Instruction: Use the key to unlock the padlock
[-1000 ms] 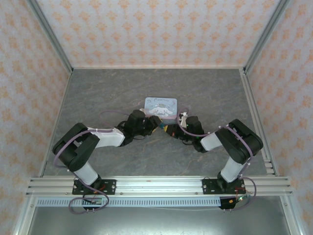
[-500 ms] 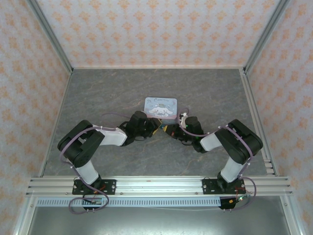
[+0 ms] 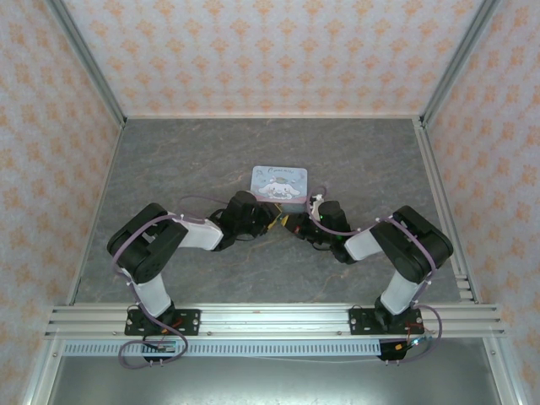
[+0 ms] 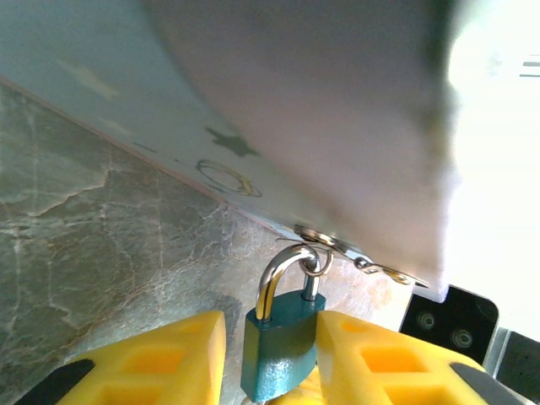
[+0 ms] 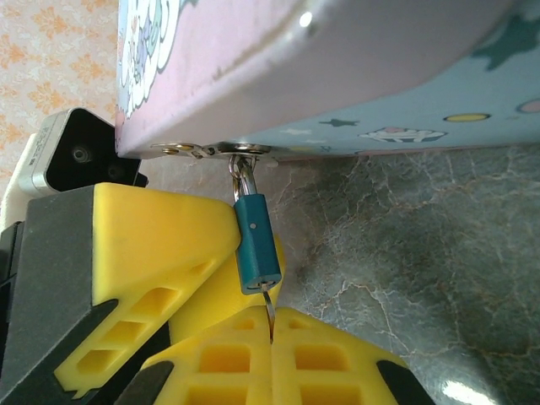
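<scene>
Key (image 5: 270, 308) pokes the padlock (image 5: 256, 245) (blue), pinched in your right pincer (image 5: 272, 327); left pincer (image 4: 272, 337) surrounds padlock, can't tell if squeezing.

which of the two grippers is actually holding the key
The right gripper: it is shut on the thin metal key entering the underside of the teal padlock. The left gripper only brackets the padlock body.

In the left wrist view the tin (image 4: 321, 110) was a blurred pale mass, and the padlock (image 4: 283, 346) hanging under it ran off the bottom edge. Whether the left claw (image 4: 270, 333) pinched it was unclear. Below the tin in the right wrist view, the key (image 5: 269, 305) showed as a sliver, its rest buried in the right claw (image 5: 272, 329).
</scene>
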